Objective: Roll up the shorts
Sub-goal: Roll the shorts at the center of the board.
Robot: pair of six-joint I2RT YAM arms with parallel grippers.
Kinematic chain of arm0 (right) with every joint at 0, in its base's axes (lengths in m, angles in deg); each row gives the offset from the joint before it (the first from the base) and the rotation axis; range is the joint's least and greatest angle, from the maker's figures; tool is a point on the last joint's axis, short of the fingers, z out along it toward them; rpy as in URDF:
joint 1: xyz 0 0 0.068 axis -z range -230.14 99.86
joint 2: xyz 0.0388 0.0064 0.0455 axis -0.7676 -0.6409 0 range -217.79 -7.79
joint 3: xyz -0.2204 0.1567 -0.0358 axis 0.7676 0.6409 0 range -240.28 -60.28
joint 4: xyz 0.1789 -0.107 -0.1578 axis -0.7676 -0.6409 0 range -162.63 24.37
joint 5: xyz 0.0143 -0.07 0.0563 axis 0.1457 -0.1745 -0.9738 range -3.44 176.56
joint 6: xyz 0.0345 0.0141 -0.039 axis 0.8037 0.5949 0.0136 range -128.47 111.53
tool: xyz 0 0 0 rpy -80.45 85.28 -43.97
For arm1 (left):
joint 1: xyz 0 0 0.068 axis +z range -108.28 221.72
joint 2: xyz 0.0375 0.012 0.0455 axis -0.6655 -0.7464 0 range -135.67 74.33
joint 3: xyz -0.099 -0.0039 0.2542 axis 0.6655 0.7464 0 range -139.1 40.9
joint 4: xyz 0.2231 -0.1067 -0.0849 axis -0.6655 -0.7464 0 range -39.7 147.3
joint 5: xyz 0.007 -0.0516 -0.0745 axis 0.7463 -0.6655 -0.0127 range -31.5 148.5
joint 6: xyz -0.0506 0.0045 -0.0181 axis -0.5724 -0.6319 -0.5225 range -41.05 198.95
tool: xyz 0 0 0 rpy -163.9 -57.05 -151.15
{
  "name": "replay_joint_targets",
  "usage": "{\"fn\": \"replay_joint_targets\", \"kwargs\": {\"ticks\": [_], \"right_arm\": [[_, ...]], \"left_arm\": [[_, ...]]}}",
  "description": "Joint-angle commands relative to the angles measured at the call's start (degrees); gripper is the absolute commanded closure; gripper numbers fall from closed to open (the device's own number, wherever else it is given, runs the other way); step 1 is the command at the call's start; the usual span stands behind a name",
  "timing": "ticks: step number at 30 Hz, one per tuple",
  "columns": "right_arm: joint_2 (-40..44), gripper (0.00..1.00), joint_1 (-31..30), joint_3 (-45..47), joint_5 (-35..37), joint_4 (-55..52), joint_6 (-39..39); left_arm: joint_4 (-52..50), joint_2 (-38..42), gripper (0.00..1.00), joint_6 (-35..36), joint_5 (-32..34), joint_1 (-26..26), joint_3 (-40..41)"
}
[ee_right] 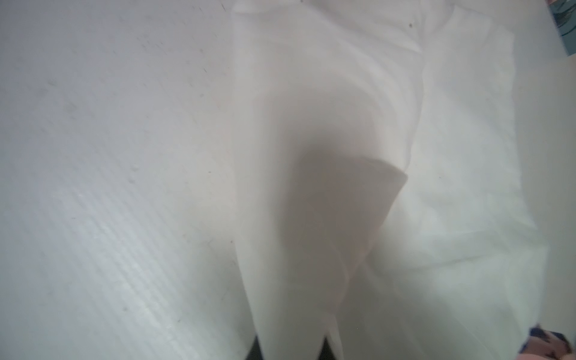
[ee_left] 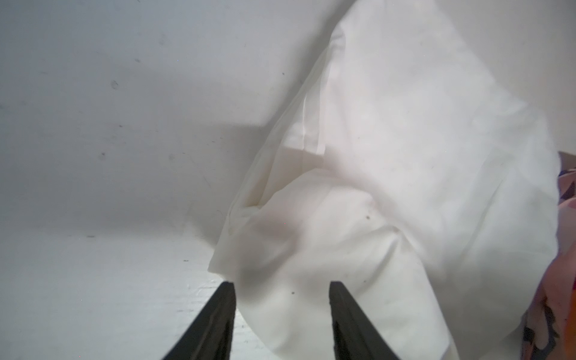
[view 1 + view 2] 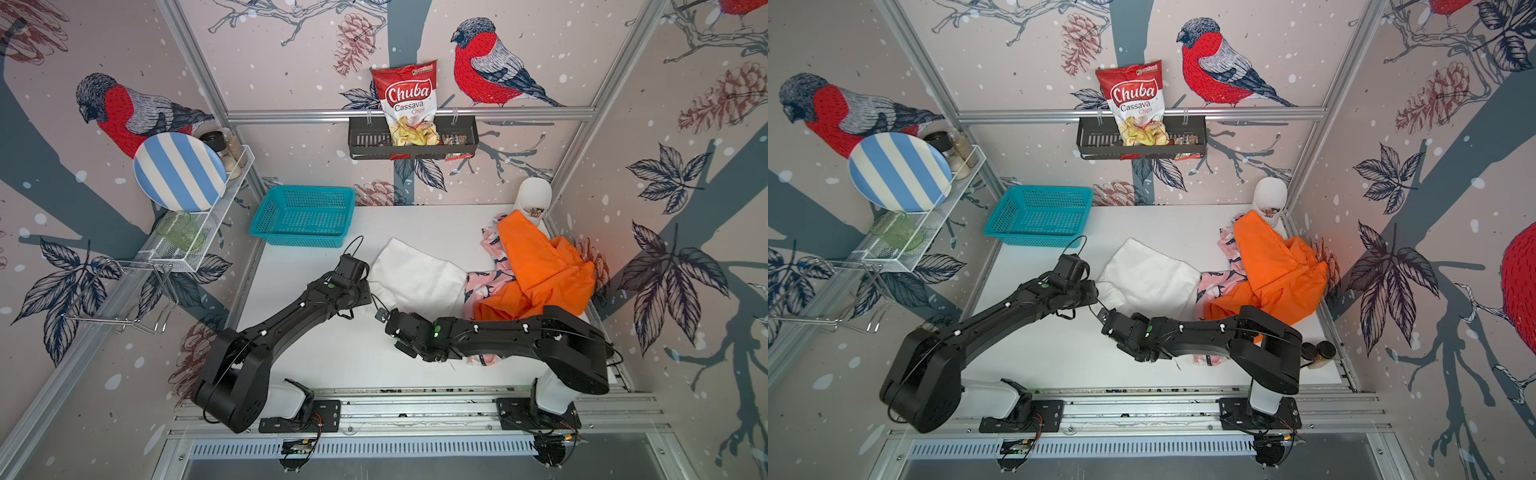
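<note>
None of the three shorts looks rolled yet, so I judge the task to be at its start. Going from left to right across the tabletop (image 3: 332, 353), the teal basket (image 3: 305, 216) stands at the far left corner with nothing visible in it. The white shorts (image 3: 415, 278) lie near the middle, mostly flat, with loose folds at their near edge and no roll formed. Just beside them to the right, and touching them, the pink patterned shorts (image 3: 484, 282) lie spread out and partly buried. The orange shorts (image 3: 536, 266) are heaped on top of them against the right wall. All three remain to be done, and the white pair seems to be the one in hand.

The left tool (image 2: 282, 285) sits at the left edge of the white shorts. In the left wrist view its fingers stand clearly apart, with a bulge of white cloth lying between and beyond them, and nothing clamped. The right tool (image 1: 291, 349) is at the near edge of the same pair. In the right wrist view its fingers are drawn together on a fold of the white cloth, which rises in a narrow peak up into them. The dark tips are barely visible on either side of that fold.
</note>
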Motion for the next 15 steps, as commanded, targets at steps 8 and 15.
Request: {"fn": "replay_joint_targets", "kwargs": {"ticks": [8, 15], "right_arm": [[0.8, 0.92, 9.9, 6.6, -47.3, 18.6, 24.0], [-4.9, 0.92, 24.1, 16.6, -64.3, 37.8, 41.5]], "left_arm": [[-9.5, 12.8, 0.38, -1.3, 1.2, 0.7, 0.7], [-5.8, 10.1, 0.35, -1.9, -4.8, -0.1, 1.5]]}}
